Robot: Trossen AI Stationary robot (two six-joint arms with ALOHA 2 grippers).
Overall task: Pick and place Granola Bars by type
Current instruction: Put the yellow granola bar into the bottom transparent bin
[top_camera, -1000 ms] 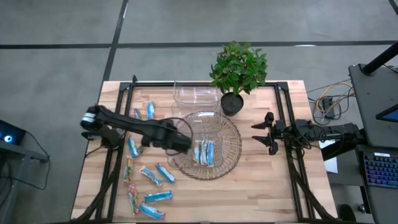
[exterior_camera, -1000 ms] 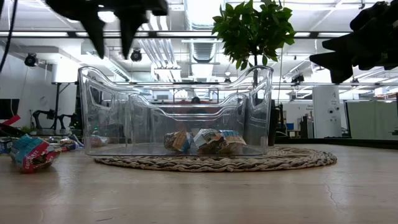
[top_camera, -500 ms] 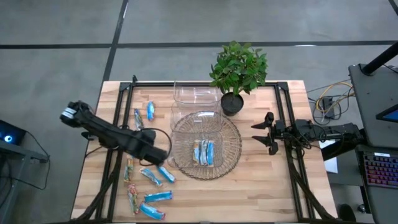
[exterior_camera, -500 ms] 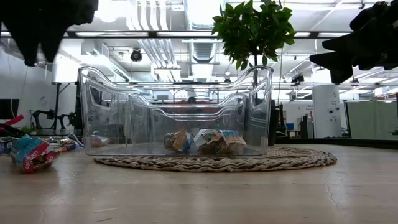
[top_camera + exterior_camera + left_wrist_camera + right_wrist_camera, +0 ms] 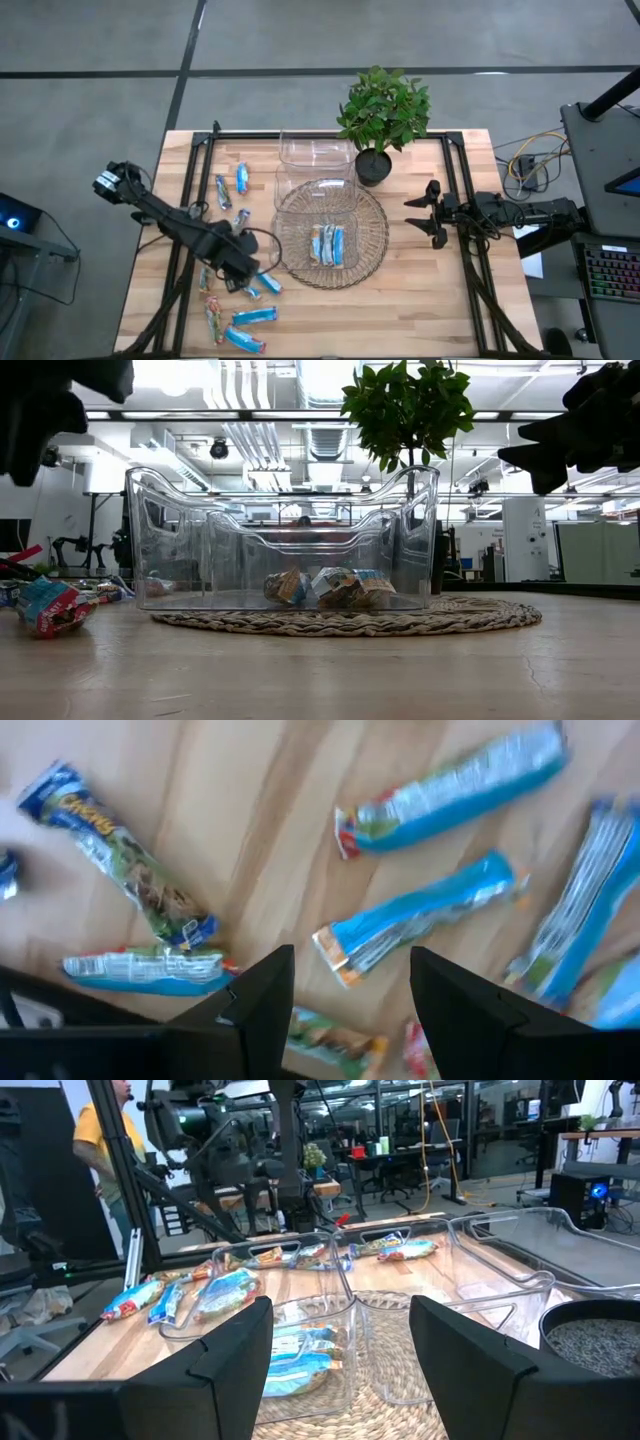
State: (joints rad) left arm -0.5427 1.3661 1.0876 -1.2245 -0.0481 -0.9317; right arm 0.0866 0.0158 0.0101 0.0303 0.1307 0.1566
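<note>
Several granola bars in blue foil, some with orange or green markings, lie loose on the table's left part. In the left wrist view a blue bar lies flat just past my fingers, with others around it. My left gripper is open and empty above these loose bars, touching none. A few bars lie in a clear container on a round woven mat. My right gripper waits open at the table's right.
A second clear container stands at the far edge, beside a potted plant. Two more bars lie at the far left. Black frame rails run along both sides of the table. A person shows beyond the table.
My left gripper has gone from the left rim of the clear container on the mat toward the table's left and near edge, and now hangs over the loose bars. It has stayed open and empty. The bars have not moved.
</note>
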